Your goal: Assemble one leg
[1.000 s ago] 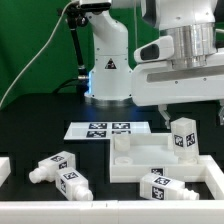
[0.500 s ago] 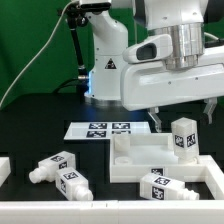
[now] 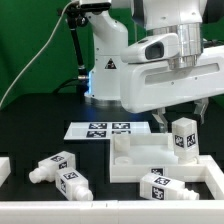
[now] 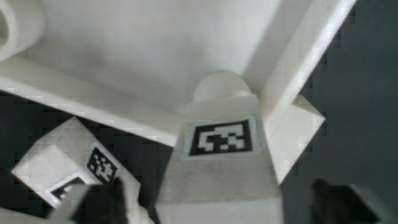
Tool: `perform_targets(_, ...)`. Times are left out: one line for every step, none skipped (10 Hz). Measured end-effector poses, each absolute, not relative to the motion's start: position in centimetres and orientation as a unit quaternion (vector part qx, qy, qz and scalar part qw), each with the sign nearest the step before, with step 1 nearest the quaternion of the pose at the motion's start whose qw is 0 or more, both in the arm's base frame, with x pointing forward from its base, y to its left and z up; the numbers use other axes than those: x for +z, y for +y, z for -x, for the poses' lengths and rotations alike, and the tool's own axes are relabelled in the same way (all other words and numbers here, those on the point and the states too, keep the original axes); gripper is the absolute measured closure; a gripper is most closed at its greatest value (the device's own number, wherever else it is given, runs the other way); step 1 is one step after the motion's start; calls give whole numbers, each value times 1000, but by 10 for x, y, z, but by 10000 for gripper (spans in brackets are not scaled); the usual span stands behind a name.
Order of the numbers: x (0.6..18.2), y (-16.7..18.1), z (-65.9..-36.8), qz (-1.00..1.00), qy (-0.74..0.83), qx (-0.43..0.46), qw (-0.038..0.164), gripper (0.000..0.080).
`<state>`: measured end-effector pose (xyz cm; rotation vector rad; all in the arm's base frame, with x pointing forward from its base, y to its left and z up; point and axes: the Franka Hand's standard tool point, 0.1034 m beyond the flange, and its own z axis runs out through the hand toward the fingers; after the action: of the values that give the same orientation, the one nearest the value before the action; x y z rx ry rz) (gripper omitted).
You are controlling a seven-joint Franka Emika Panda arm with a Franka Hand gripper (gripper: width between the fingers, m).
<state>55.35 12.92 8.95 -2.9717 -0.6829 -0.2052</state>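
A leg (image 3: 183, 137), a white square post with tags, stands upright on the large white square block (image 3: 140, 156), at its corner on the exterior view's right. My gripper (image 3: 182, 112) hangs just above it, open, with one dark finger (image 3: 157, 119) on each side and apart from it. In the wrist view the leg (image 4: 222, 150) sits between my fingers (image 4: 79, 200), with gaps on both sides. Another leg (image 3: 160, 185) lies in front of the block; it also shows in the wrist view (image 4: 71, 165). Two more legs (image 3: 62, 172) lie at the exterior view's left.
The marker board (image 3: 104, 129) lies flat behind the block. The robot's white base (image 3: 105, 70) stands at the back. A white part (image 3: 4, 168) shows at the exterior view's left edge. A raised white rim (image 3: 205, 172) runs along the block's near right side.
My gripper has moved toward the exterior view's left. Its fingers now show on either side of the upright leg. The parts have not moved.
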Motion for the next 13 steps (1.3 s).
perform_targets(90,129,-554,971,-223,-67,43,426)
perform_targets(90,129,-554,971,-223,-68,43,515)
perform_targets(90,129,-554,973,-217,-68,43,515)
perform_targets(90,129,-554,974,-212,-68,44,515)
perform_targets(90,129,-554,974,-212,-68,44,515)
perform_targets(90,131,-554,980,-181,-68,47,515)
perform_targets(90,135,-555,990,-106,-73,52,515)
perform_targets(91,139,-555,994,-47,-78,57,515)
perform_targets(91,141,-555,995,11,-79,60,515)
perform_targets(91,141,-554,993,63,-76,62,515)
perform_targets(91,140,-554,985,142,-71,66,515)
perform_targets(90,141,-554,975,201,-67,69,515)
perform_targets(90,142,-553,963,251,-62,71,515)
